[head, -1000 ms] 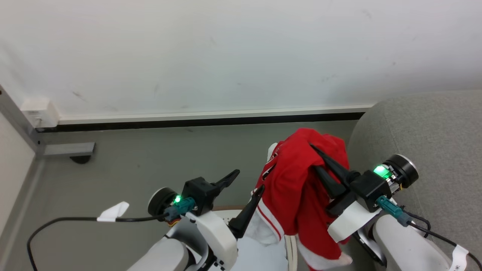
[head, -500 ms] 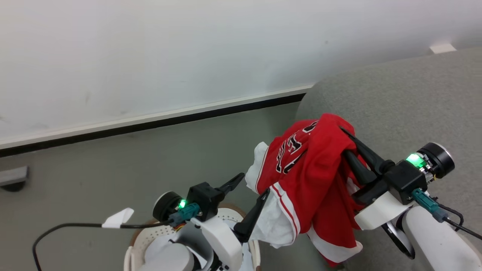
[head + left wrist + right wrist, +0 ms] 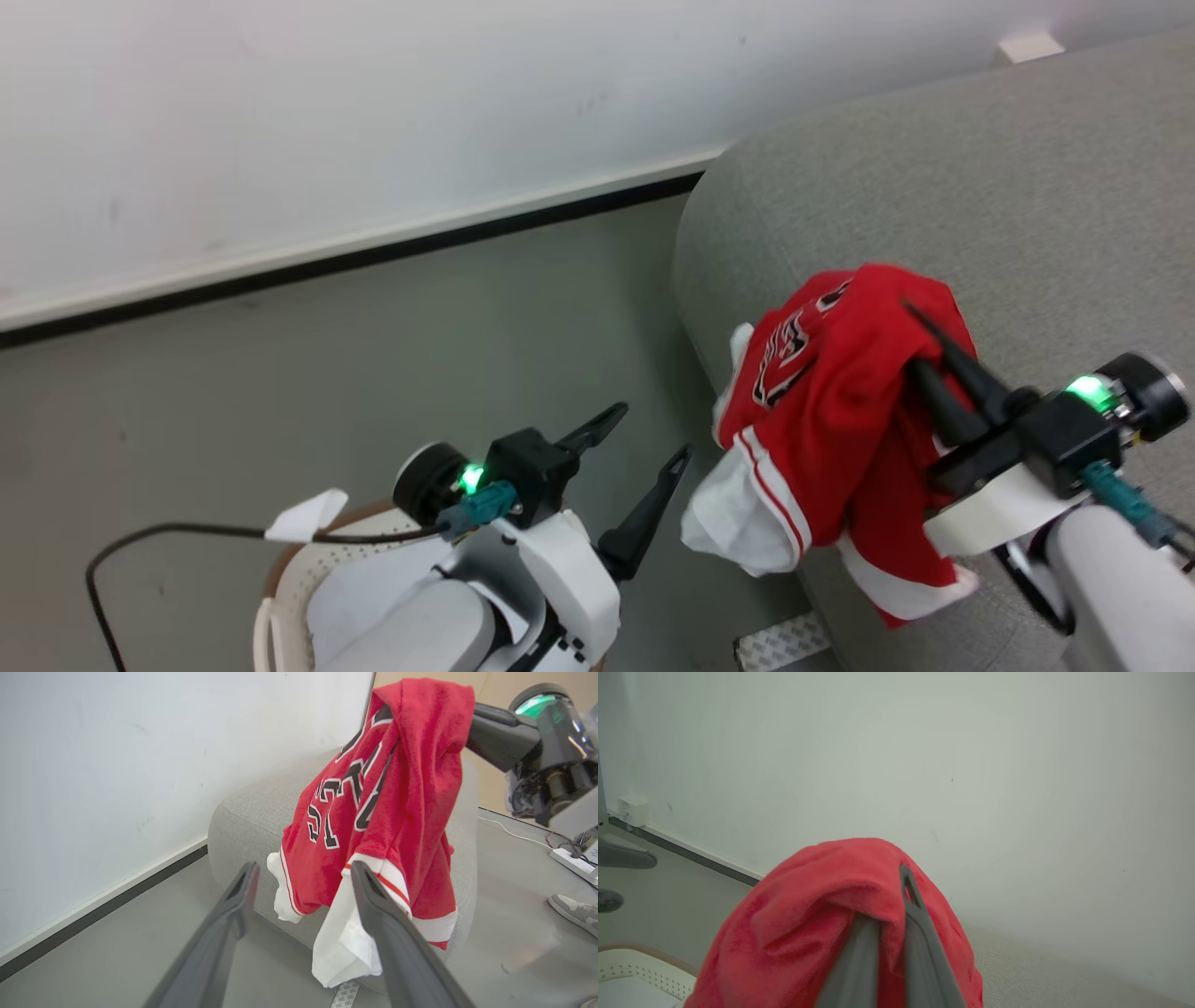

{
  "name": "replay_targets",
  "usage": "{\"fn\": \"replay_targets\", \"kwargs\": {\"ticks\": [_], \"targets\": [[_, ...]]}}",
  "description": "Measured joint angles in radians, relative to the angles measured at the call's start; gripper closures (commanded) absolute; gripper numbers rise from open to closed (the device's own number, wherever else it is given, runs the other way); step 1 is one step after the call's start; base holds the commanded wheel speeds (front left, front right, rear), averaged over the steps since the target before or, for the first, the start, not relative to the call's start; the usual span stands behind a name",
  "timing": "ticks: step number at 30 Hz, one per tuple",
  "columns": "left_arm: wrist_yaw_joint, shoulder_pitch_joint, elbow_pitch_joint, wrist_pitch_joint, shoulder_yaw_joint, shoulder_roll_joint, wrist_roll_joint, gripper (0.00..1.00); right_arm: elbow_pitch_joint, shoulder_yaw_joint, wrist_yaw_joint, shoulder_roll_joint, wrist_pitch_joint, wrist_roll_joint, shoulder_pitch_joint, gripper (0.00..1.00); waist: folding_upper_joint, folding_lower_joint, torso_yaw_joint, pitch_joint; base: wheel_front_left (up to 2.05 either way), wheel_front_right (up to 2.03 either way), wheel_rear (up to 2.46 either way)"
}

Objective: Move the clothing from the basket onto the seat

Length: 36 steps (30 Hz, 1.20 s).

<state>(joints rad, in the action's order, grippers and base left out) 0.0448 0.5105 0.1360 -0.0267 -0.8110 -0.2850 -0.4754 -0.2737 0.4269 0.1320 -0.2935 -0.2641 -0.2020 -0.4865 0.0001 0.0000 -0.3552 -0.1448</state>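
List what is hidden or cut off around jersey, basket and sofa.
- Head view: basket interior, under the left arm, cut by bottom edge.
- Left wrist view: jersey lettering, folded, partly unreadable.
- Right wrist view: right end effector fingertip, buried in jersey.
- Head view: sofa, cut by right edge.

The grey floor (image 3: 420,308) carries the large grey sofa (image 3: 934,187) and, apart from it, the white basket (image 3: 266,635).

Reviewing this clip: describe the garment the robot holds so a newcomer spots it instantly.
Start at the large grey fabric sofa on the head view's right. Before its rounded end, pinched in the right hand, hangs a bright red sports jersey. Dark lettering and red-and-white striped trim set it apart from its grey and white surroundings.
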Motion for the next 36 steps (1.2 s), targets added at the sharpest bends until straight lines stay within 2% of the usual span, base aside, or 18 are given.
{"fn": "replay_targets", "kwargs": {"ticks": [7,16,21,26,30,33,34,36], "targets": [[-0.014,0.08,-0.03,0.027,-0.007,-0.001,0.027,0.0,0.005,-0.092,0.0,-0.029,0.0,0.007,-0.137,1.0,0.0,0.0,0.034,-0.096,0.0,0.0,0.0],[-0.027,0.218,-0.07,0.044,0.011,-0.001,0.058,0.0,-0.106,-0.322,0.0,-0.131,0.036,0.013,-0.482,1.0,0.0,0.0002,0.107,-0.28,0.0,0.0,0.0],[-0.028,0.276,-0.1,0.047,0.018,-0.001,0.083,0.0,-0.223,-0.457,0.0,-0.209,0.081,0.023,-0.636,1.0,0.0,0.0002,0.149,-0.393,0.0,0.0,0.0],[-0.028,0.315,-0.12,0.043,0.022,0.006,0.097,0.0,-0.392,-0.617,0.0,-0.266,0.079,0.104,-0.702,1.0,0.0,0.0003,0.187,-0.497,0.0,0.0,0.0],[-0.023,0.321,-0.116,0.031,0.026,0.003,0.099,0.0,-0.534,-0.757,0.0,-0.27,0.045,0.183,-0.692,1.0,0.0,0.0003,0.218,-0.559,0.0,0.0,0.0],[-0.019,0.317,-0.105,0.018,0.028,-0.008,0.099,0.0,-0.621,-0.857,0.0,-0.237,0.024,0.244,-0.643,1.0,0.0,0.0003,0.236,-0.582,0.0,0.0,0.0],[-0.018,0.312,-0.1,0.014,0.03,-0.01,0.098,0.0,-0.64,-0.89,0.0,-0.219,0.017,0.26,-0.624,0.98,0.0,0.0003,0.238,-0.581,0.0,0.0,0.0],[-0.01,0.295,-0.088,0.001,0.034,-0.014,0.094,0.0,-0.657,-0.927,0.0,-0.19,0.007,0.297,-0.592,0.6,0.0,0.0002,0.238,-0.569,0.0,0.0,0.0]]}}
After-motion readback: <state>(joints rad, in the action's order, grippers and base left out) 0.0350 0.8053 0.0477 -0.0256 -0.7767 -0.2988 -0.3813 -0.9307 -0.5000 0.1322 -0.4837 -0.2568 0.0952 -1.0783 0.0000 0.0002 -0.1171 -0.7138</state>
